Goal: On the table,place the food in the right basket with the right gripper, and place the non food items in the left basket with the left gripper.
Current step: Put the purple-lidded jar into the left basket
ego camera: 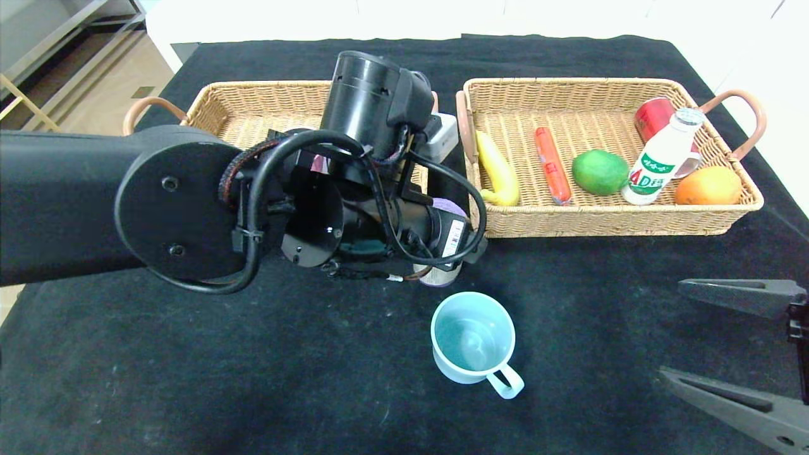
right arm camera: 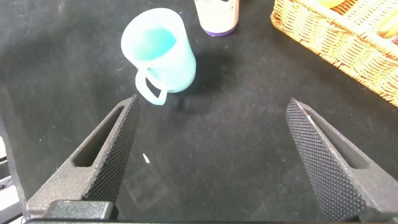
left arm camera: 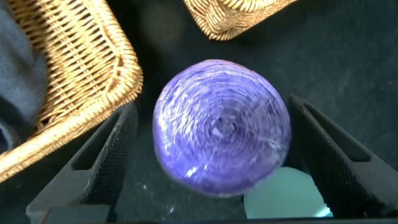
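the left gripper (left arm camera: 211, 155) hangs spread wide directly above the upright purple foil-topped bottle (left arm camera: 222, 127) at the head view's centre, one finger either side, not yet clamped.
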